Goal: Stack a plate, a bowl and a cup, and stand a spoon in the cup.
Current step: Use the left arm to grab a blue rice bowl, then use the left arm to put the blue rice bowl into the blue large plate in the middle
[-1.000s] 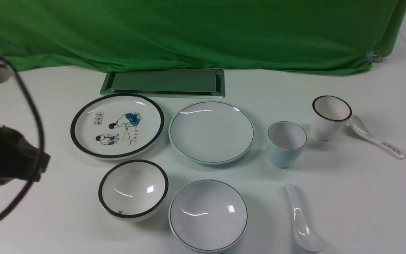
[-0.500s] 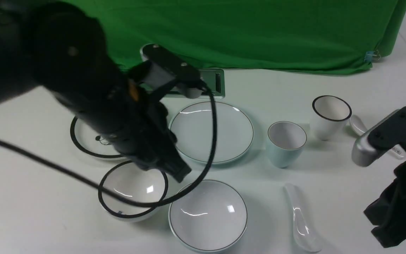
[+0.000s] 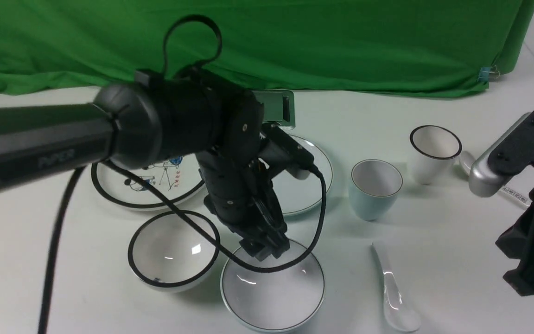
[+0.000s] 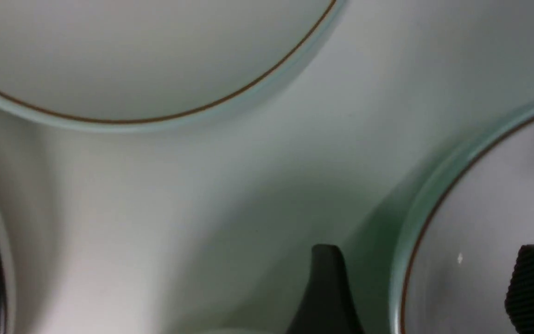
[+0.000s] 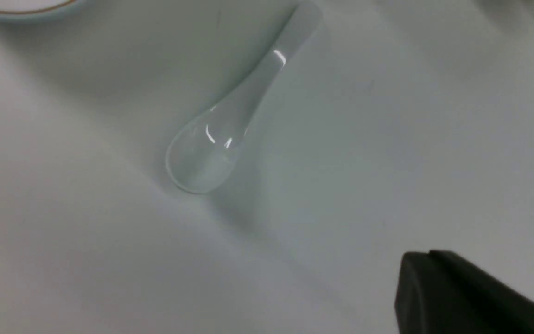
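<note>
The left fingers (image 3: 267,248) are released and spread, one tip inside the bowl (image 3: 271,297) and one outside, astride its far rim; contact cannot be confirmed. The bowl sits on the worktop (image 3: 457,260), front centre, just before the plate (image 3: 301,197), which the left arm partly hides. The cup (image 3: 376,188) stands upright to the right of the plate, apart from it. The spoon (image 3: 394,297) lies flat, right of the bowl. The right fingers (image 5: 429,278) are clenched, holding nothing, above the worktop near the spoon.
</note>
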Robot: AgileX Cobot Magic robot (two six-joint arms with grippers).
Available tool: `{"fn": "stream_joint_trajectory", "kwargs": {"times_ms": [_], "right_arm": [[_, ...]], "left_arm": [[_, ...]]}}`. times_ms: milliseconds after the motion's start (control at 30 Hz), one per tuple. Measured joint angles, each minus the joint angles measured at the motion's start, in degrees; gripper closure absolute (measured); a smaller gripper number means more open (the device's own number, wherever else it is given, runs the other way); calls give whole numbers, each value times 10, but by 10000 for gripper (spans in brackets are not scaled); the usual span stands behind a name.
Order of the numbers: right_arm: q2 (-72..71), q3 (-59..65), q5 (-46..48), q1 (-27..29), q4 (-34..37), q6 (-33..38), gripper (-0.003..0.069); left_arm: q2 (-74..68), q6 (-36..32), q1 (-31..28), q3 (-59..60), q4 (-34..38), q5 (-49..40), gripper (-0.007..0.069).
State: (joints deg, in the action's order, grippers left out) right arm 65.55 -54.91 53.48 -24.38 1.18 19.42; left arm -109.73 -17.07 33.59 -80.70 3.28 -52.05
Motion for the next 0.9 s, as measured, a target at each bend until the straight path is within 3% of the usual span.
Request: {"fn": "stream_joint_trajectory", "kwargs": {"times_ms": [133,200,333,367,467,600,900], "right_arm": [[0,0,-16,0,0,0,644],[0,0,-21,0,0,0,644],[0,0,-23,0,-1,0,644],[0,0,-23,0,-1,0,644],[0,0,-24,0,-1,0,644],[0,0,-25,0,-1,0,644],[0,0,-57,0,-1,0,644]], "left_arm": [[-26,0,1,0,8,17,176],[-35,0,0,0,9,23,220],[-41,0,0,-1,12,30,442],[-39,-3,1,-5,12,22,527],[-34,-2,0,-25,23,-4,603],[-28,-14,-22,-89,37,-73,634],[-48,-17,-122,-242,116,-83,634]]}}
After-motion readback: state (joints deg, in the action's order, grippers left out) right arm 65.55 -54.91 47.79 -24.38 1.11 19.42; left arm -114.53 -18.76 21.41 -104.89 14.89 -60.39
